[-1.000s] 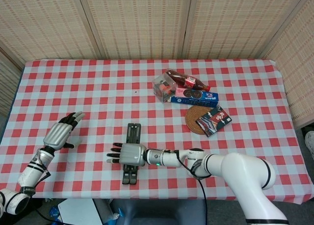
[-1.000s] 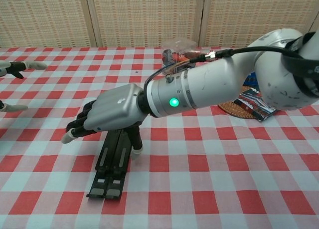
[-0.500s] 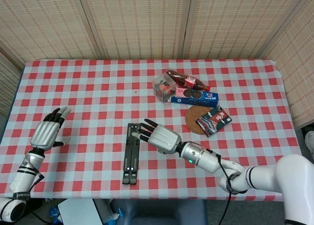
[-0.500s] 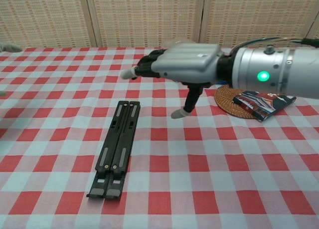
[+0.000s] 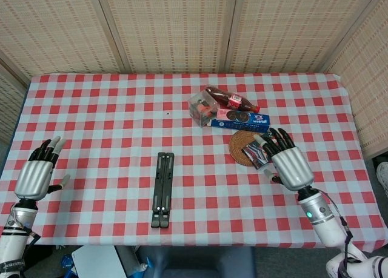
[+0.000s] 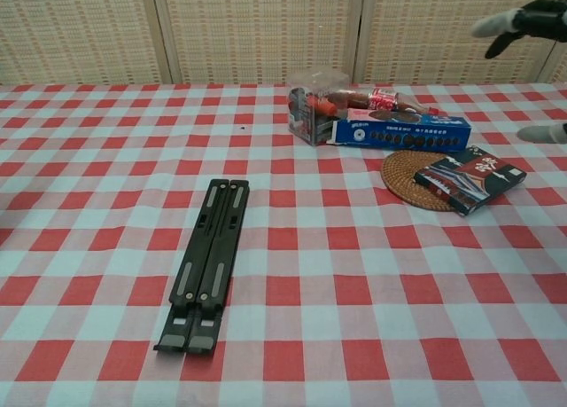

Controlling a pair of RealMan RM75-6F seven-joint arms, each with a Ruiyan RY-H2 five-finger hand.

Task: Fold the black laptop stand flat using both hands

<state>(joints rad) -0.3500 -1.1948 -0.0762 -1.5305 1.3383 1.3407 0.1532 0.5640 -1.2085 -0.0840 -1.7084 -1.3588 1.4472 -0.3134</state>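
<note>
Two hands, both empty, fingers spread. Left hand [image 5: 35,174] hovers well to the left of the laptop stand [image 5: 162,188]; right hand [image 5: 289,161] well to the right of it, near the woven coaster [image 5: 241,146]. Neither touches anything.

Stand pos: lies flat on the tabletop [image 5: 121,126], a narrow black bar, two rails closed side by side, long axis running front-to-back. Nearer the front edge than the snack cluster, which sits behind and to the right of the stand: clear box [image 5: 202,108], cola bottle [image 5: 232,100], blue cookie pack [image 5: 239,120], dark packet [image 5: 264,149] resting on the coaster.

Handling (judgement): looks like rigid metal or hard plastic, hinged; stiff, fairly light, smooth so prob. slippery on the cloth. Low profile means little edge to get under. Best hold = pinch the long sides near each end, one hand per end, so hinges don't swing. Watch fingers at the joints.

Vs. 1.0 s ago: right hand was resting over the stand's mid-section, palm down; at 0.5 s it had lifted off to the right; now it is fully withdrawn. Left hand has drifted further left and slightly toward the front edge. Stand unchanged in place, already collapsed. Task looks done, arms retreating.
</note>
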